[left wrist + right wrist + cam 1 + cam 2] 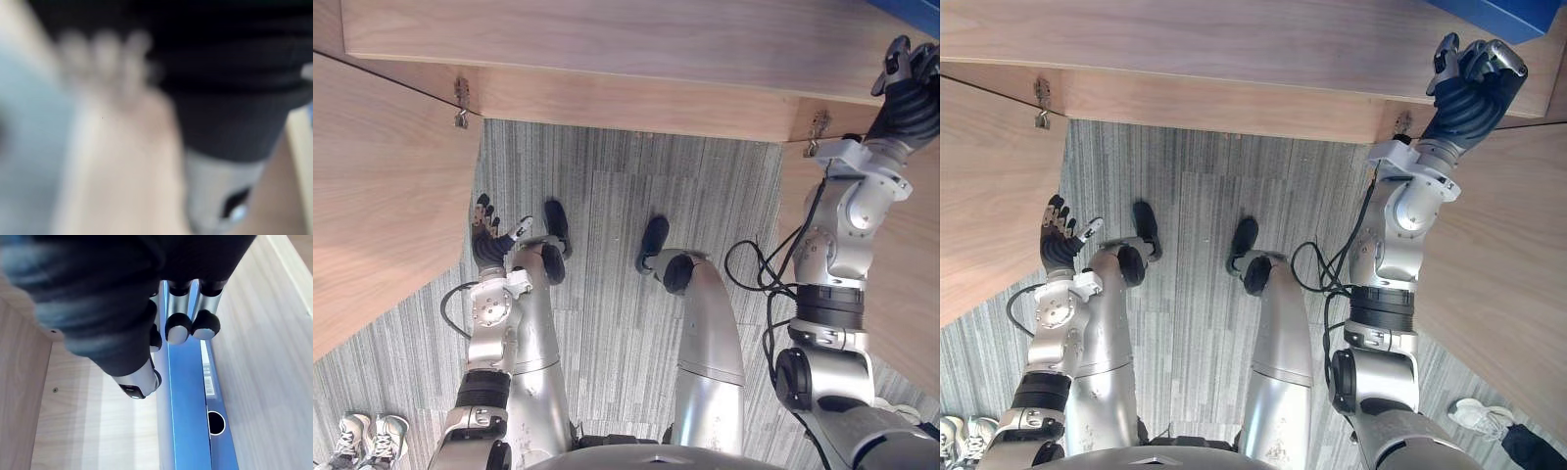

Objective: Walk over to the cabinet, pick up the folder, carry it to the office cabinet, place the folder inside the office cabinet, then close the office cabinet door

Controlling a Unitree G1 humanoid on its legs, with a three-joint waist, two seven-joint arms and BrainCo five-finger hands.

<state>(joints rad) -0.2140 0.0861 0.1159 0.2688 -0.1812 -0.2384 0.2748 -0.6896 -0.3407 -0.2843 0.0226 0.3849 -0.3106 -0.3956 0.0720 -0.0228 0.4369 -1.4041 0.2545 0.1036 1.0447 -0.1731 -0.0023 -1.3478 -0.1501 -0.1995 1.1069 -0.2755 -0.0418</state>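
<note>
STEP place folder | your right robot hand (1469, 78) empty, curled just in front of blue folder (188, 421), which stands inside office cabinet (264, 357) against its side wall | left robot hand (487, 235) relaxed, low | push folder gently further in so it stays upright, then pull straight back, clear open cabinet door (1508, 274)

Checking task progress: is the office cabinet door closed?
No, the left door and right door stand swung open, with the right hand at the blue folder inside.

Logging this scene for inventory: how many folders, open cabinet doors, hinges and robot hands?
Folder: 1
Doors: 2, left door, right door
Hinges: 2, left hinge, right hinge
Hands: 2, left hand, right hand
Total: 7
</note>
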